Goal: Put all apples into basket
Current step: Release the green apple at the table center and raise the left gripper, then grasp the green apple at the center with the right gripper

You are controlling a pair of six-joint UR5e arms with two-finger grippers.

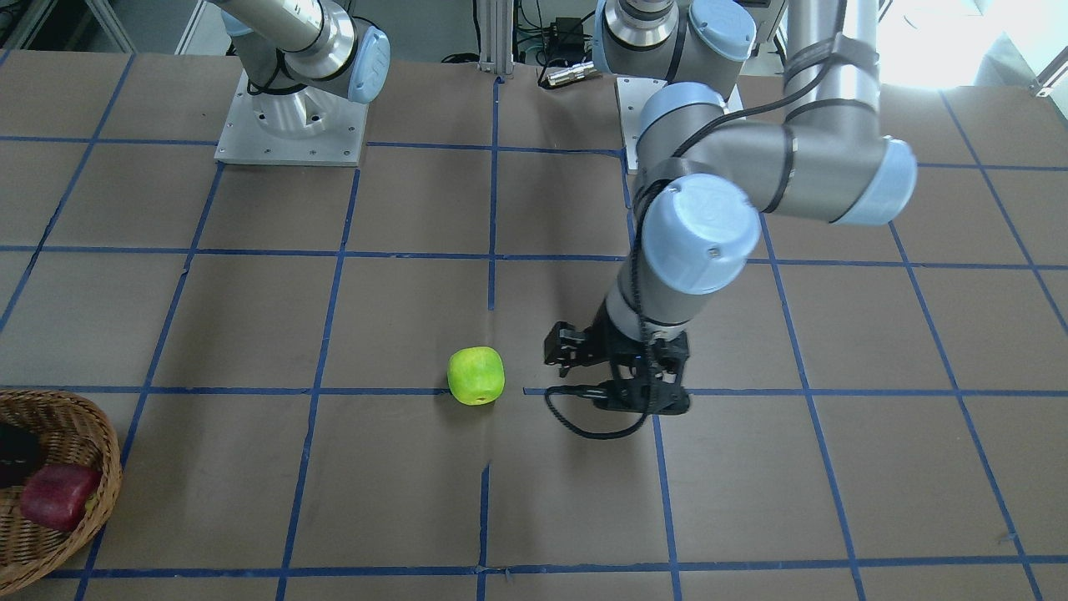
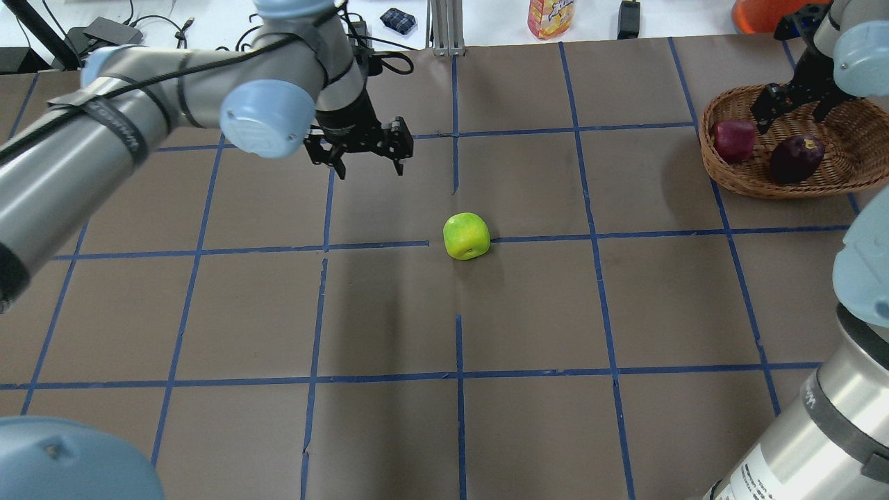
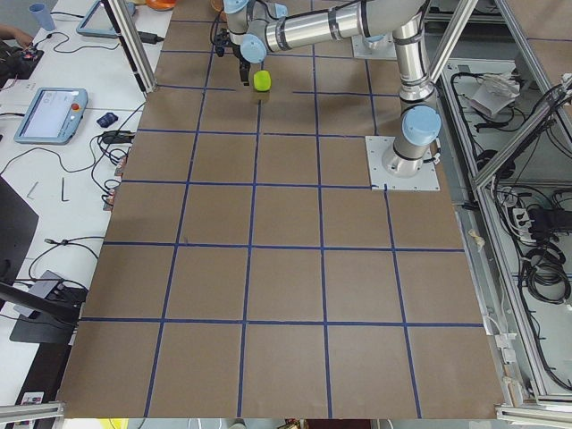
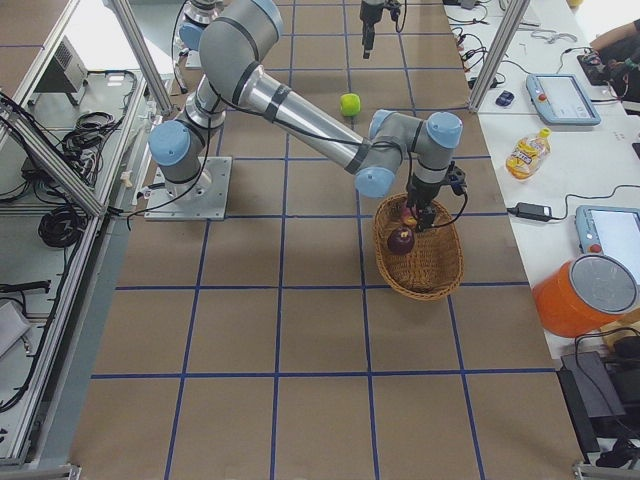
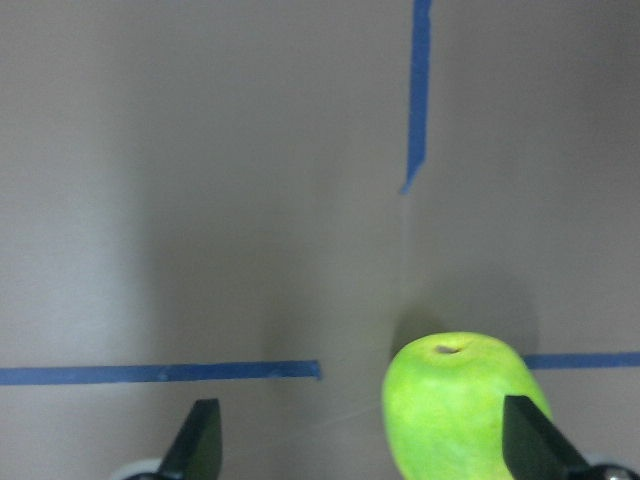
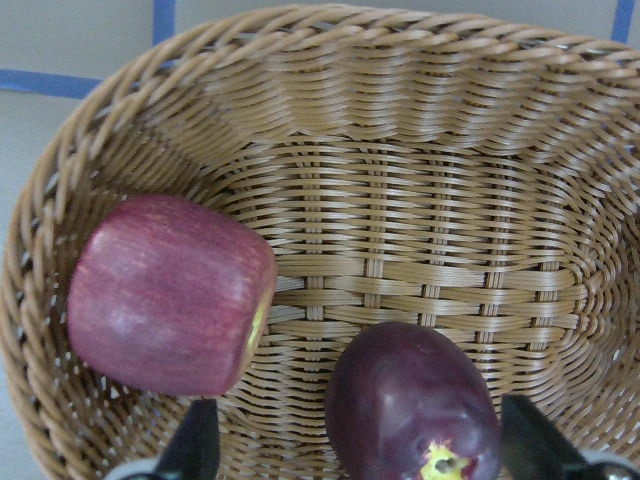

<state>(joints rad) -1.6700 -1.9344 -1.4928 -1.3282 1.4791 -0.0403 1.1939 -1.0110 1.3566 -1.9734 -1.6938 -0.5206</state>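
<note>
The basket (image 2: 757, 186) sits directly beneath the right gripper (image 2: 792, 114), whose fingers are spread and empty. The left gripper (image 2: 370, 168) is likewise spread and empty. A red apple (image 2: 734, 139) and a dark purple fruit (image 2: 796, 158) lie in the basket under the right gripper. A green apple (image 2: 466, 236) rests on the table near the left gripper, untouched.

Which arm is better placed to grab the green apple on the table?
Left. The left hand, open, hovers near the green apple, which shows in its wrist view. The right hand hangs over the basket, far from that apple.
</note>
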